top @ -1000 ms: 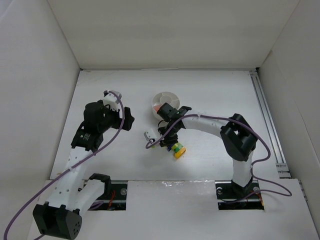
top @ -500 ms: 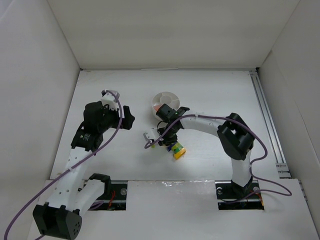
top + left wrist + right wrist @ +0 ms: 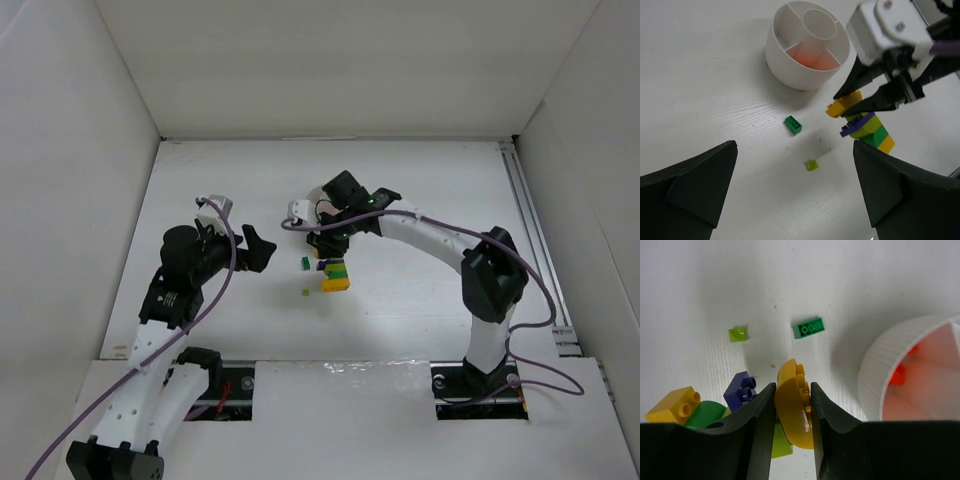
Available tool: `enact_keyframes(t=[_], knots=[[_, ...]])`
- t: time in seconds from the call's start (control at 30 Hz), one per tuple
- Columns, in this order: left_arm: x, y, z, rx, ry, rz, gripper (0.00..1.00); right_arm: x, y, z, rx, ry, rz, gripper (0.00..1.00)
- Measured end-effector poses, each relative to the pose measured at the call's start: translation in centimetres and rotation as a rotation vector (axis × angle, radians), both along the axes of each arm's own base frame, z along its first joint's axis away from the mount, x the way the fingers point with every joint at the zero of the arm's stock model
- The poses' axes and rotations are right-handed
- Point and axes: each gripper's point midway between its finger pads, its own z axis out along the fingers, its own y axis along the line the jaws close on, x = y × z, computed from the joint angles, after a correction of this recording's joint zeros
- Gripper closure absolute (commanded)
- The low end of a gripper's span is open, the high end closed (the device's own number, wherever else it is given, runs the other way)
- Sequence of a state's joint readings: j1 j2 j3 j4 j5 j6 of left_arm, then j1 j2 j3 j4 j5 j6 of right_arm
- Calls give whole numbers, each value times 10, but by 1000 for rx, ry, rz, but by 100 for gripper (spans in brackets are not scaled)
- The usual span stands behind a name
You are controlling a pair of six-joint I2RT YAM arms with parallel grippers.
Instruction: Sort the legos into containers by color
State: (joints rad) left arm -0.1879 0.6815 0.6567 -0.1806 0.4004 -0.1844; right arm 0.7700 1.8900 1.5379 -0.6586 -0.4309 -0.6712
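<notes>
Our right gripper [image 3: 792, 402] is pinched narrow on the yellow dome-shaped plastic brick [image 3: 789, 377], held edge-on, with the multicolour clump [image 3: 870, 132] touching beneath it — joined or not, we cannot tell. The round white divided plastic dish [image 3: 790, 65] sits just beside these jaws, to their right in the wrist view, so we judge a short carry over its rim. The left gripper [image 3: 258, 247] gapes wide and empty, farther off across the white tabletop [image 3: 700, 100], 2 loose green bits [image 3: 793, 125] lying between.
</notes>
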Motion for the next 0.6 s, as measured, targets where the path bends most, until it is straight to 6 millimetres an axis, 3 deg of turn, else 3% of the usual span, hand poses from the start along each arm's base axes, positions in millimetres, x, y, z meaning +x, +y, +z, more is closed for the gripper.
enact_keyframes(t=[0.1,0.23,0.37,0.6], knots=[[-5,-8,1,-21,-6,-51,3,7,-5,21,65,1,-84,94],[-10,-21,3,-52,-1,-135,3,2,-15,44,131,-29,-146,94],[-13,-42,-1,-127,62,-252,0,2,-13,62,163,-99,-186,95],[-22,-61,-20,-243,194,-344,0,16,-6,71,150,-216,-273,96]])
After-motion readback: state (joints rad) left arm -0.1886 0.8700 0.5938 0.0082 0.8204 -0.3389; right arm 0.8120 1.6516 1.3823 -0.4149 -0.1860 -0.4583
